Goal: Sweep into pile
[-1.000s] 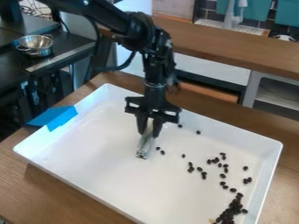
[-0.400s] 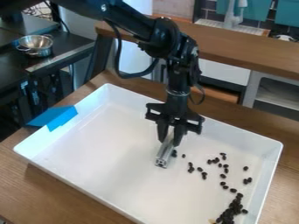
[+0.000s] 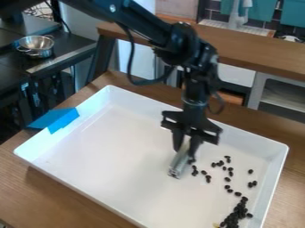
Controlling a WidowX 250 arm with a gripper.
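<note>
1. Jaws of the black gripper clench a pale metal bar, its upper end between them and its lower end slanting down to the tray floor. That grip apparently leaves a long stretch of bar free to serve as a broom.

2. Dark beans lie just beside the bar on the side toward the main heap, a position that suits a push in that direction. Whether bar and beans touch is hard to tell.

3. Loose beans dot the tray between the bar and its right-hand wall in the camera view, apparently the stragglers still to be gathered.

4. Dense pile sits near the lower right of the view, the likely destination of the sweep. A low, steady push toward it seems called for; a lifted bar could ride over beans, and a quick one could scatter them.

5. White tray rests on a wooden table, its raised walls likely there to keep rolling beans in. Blue tape laps over its left edge, perhaps to hold the tray against the push.
</note>
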